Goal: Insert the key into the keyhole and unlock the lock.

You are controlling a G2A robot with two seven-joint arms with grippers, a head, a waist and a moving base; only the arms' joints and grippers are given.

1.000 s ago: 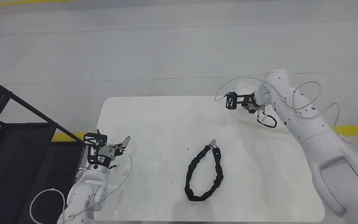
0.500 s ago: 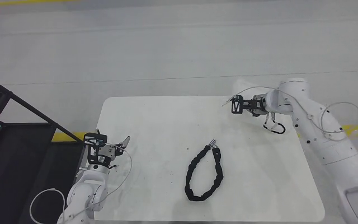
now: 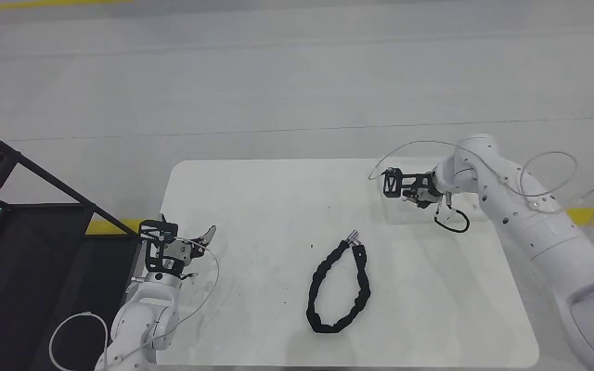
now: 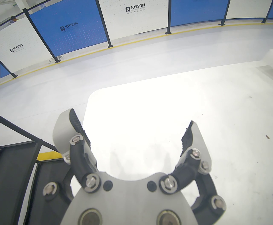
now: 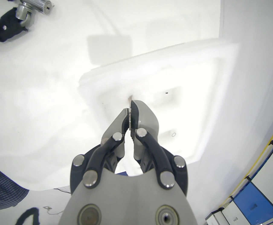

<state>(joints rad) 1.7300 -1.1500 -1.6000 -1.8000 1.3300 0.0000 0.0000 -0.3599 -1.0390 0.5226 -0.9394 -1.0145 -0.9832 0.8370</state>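
A black chain lock (image 3: 336, 287) lies looped at the table's middle, its silver cylinder (image 3: 353, 243) at the far end of the loop. The right wrist view shows that cylinder (image 5: 41, 6) with its keyhole facing out. My right gripper (image 3: 390, 183) hovers over the table's far right part, up and to the right of the cylinder, shut on a thin metal key (image 5: 129, 113) whose tip pokes out past the fingertips. My left gripper (image 4: 132, 116) is open and holds nothing; it sits at the table's left edge (image 3: 181, 234).
A shallow white foam tray (image 5: 215, 64) with recessed pockets lies on the table right under the right gripper. A black rack (image 3: 46, 269) stands beside the table's left edge. A thin white cable (image 3: 408, 148) loops off the right arm.
The right arm has swung, carrying its shut gripper slightly right and toward the table's near side. The left arm and the chain lock have not moved.
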